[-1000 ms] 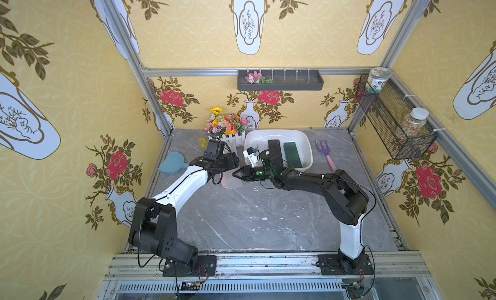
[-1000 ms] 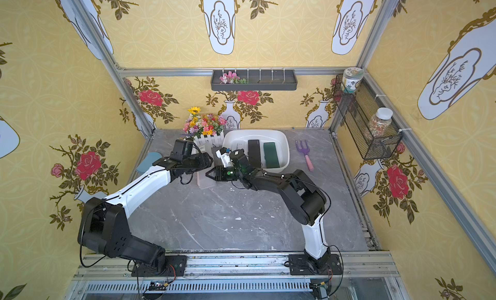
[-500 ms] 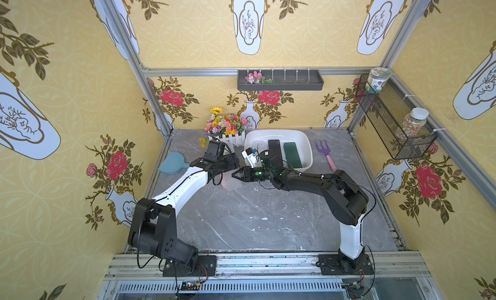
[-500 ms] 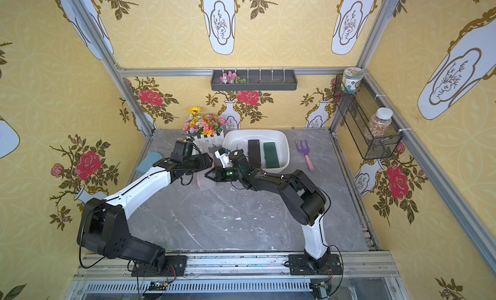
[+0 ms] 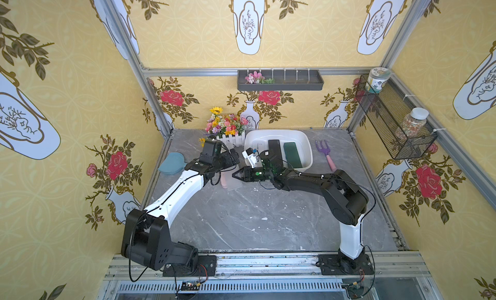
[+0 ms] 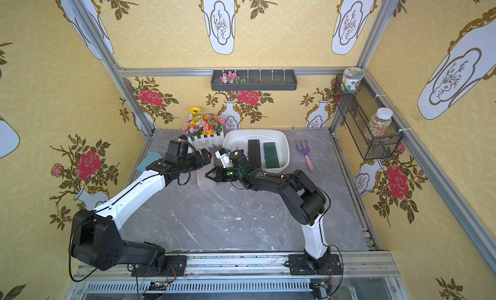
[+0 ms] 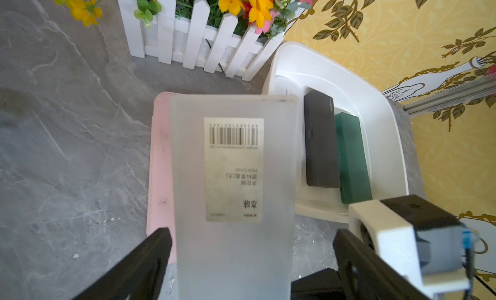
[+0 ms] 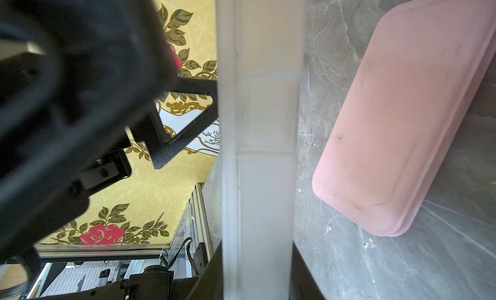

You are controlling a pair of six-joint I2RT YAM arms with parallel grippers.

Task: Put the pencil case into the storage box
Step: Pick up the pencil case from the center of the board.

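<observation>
Top view, right arm (image 5: pixel 308 178) outstretched, pencil case (image 5: pixel 231 185) clamped

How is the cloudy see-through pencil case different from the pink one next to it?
The frosted case is cloudy white with a barcode label; the pink case is plain pink. The right gripper pinches the frosted case; the pink case lies loose on the table. Both are long flat boxes, and both are outside the white storage box.

bright, even light, soft shadows (right wrist view blurred up close).
</observation>
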